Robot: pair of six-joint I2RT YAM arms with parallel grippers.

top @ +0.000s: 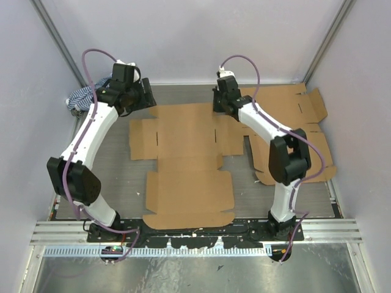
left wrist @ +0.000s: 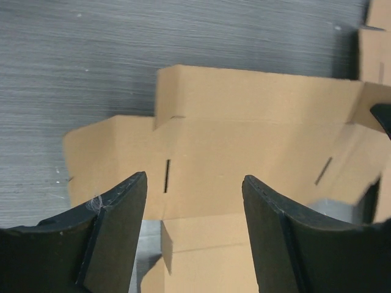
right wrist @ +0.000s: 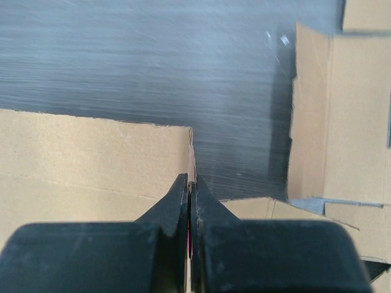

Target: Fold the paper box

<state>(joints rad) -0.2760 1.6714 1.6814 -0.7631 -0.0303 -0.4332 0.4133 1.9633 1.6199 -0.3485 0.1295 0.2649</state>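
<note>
The paper box [top: 183,159] lies unfolded as a flat brown cardboard blank in the middle of the table. My left gripper [top: 149,97] hovers over its far left corner. In the left wrist view this gripper [left wrist: 194,177] is open, with the box [left wrist: 244,122] showing below between the two fingers and nothing held. My right gripper [top: 219,108] is at the blank's far right edge. In the right wrist view this gripper [right wrist: 191,178] is shut on the thin edge of a box [right wrist: 91,159] flap.
More flat cardboard blanks [top: 305,122] are stacked on the right of the table, also seen in the right wrist view [right wrist: 342,122]. A striped cloth [top: 79,101] lies at the back left. An aluminium rail [top: 195,232] runs along the near edge, and walls enclose the table.
</note>
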